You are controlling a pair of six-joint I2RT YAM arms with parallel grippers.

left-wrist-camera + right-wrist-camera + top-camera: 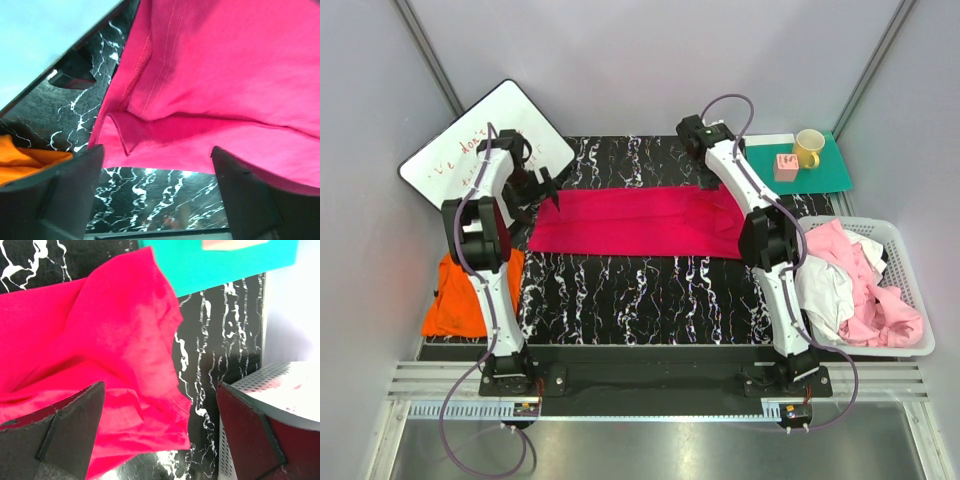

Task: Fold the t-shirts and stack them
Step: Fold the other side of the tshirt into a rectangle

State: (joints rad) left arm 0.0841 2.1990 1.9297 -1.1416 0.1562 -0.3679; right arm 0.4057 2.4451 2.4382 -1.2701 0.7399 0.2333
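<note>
A large magenta-red t-shirt (pixel 640 222) lies folded into a long strip across the black marbled table (pixel 640 290). My left gripper (pixel 544 188) hovers open over the strip's left end, and the cloth (pixel 225 75) lies loose beyond the gap between the fingers (pixel 157 185). My right gripper (pixel 708 180) stands open over the right end (pixel 100 340), its fingers wide apart (pixel 160 430) and holding nothing. An orange t-shirt (pixel 460 300) lies on the table's front left side and shows at the left (pixel 25 160) of the left wrist view. Pale pink (pixel 880 310) and white (pixel 825 285) t-shirts are heaped in the basket.
A white mesh basket (pixel 910 240) stands at the right, and its rim (pixel 285 385) shows in the right wrist view. At the back right a green mat (pixel 830 175) holds a yellow mug (pixel 808 148) and a pink block (pixel 785 167). A whiteboard (pixel 490 150) leans at the back left.
</note>
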